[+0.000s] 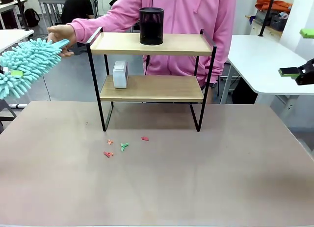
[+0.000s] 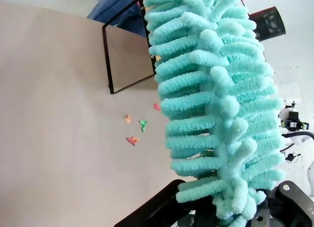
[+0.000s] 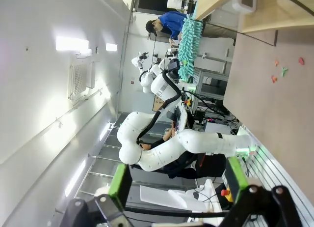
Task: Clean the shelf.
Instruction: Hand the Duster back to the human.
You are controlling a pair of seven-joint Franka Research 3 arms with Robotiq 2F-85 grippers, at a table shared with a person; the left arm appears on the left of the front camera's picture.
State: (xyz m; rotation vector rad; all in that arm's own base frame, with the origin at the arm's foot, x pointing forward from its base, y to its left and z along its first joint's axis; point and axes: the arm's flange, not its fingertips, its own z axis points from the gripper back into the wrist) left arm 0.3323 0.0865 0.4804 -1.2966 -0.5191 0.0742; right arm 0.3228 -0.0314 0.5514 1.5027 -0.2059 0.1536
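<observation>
Two grips are kept on the duster [image 1: 24, 67]: the person's hand [image 1: 63, 36] at its handle, the left gripper [image 2: 230, 207] closed on it, suggesting a handover left of the shelf [image 1: 151, 44]. The right gripper [image 3: 176, 183] is held wide open, empty.

Robotics lab (white tables [image 1: 265, 60], other robot arms [image 3: 162, 143]).
</observation>
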